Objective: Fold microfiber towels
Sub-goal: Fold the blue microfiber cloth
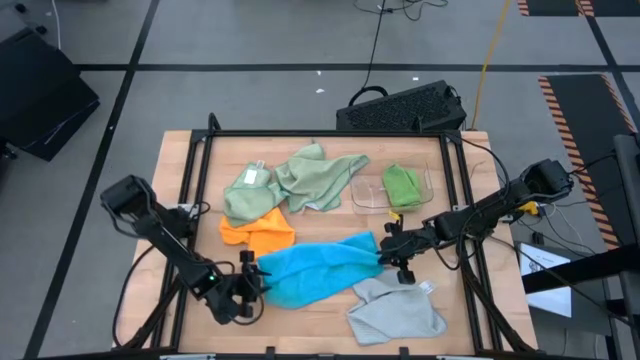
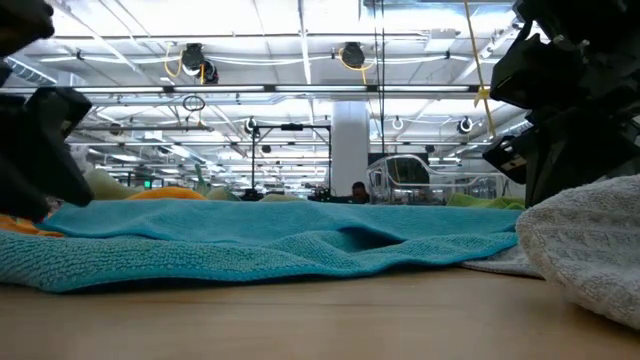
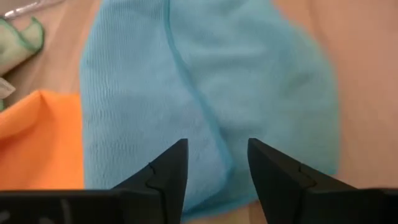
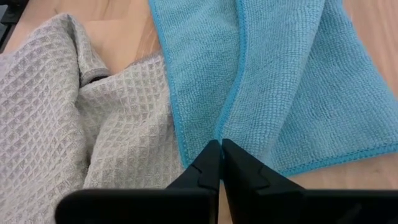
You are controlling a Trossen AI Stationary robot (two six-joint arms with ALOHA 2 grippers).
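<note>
Lying stretched mid-table, the blue towel [image 1: 320, 268] sat between both arms, seemingly half folded; the left gripper [image 3: 214, 177] stood open over its end, the right gripper [image 4: 221, 163] pinched shut on its edge, holding it. Other towels remained crumpled.

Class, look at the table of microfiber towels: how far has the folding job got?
Barely begun. Done: no towel looks neatly folded. In hand: the blue towel lies stretched between the left claw, open over one end, and the right claw, shut at the other. Left: the orange towel, two sage towels, grey towel lie rumpled, and the bright green towel sits in the clear tray.
</note>
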